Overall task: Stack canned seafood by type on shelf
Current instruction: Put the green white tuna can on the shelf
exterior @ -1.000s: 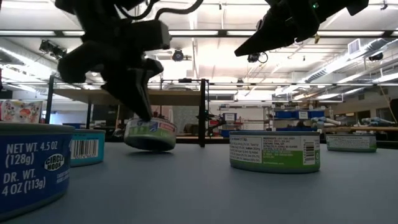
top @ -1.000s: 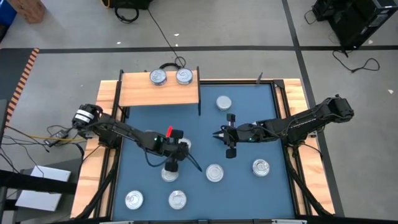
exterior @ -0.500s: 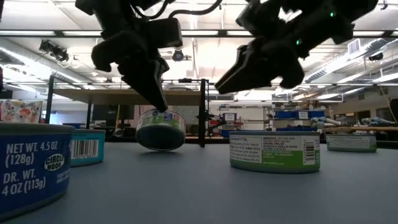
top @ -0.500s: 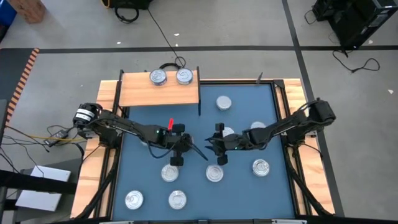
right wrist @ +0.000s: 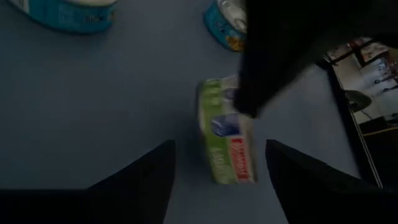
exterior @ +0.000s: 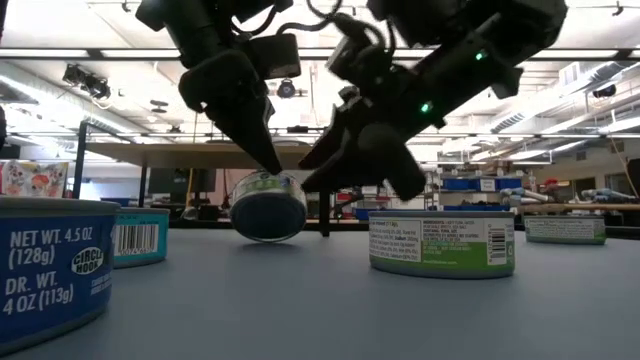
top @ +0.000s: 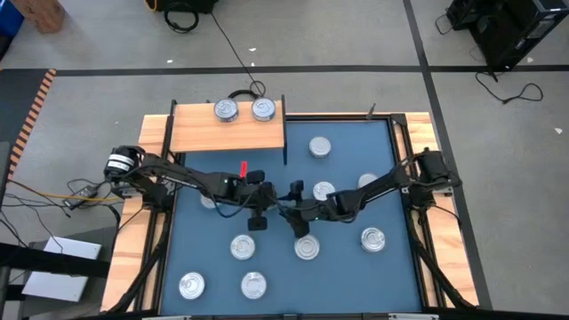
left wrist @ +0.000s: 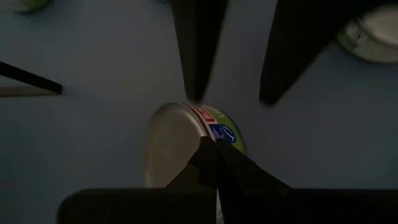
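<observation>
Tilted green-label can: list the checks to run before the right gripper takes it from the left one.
1. Left gripper shut on the rim of the green-label can: ok.
2. Right gripper open: ok.
3. Can lined up with the gap between the right fingers, seen in the right wrist view: ok.
4. Can upright: not ok, it is tipped on edge.
5. Clearance between the two grippers: cannot tell, they overlap in the low view.
6. Bare space on the shelf beside its two cans: ok.

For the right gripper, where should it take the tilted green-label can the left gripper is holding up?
Across the can's flat lid and base. It hangs on edge from the shut left gripper, which pinches its upper rim, so the open right gripper should probably straddle the free lower part from the opposite side.
</observation>
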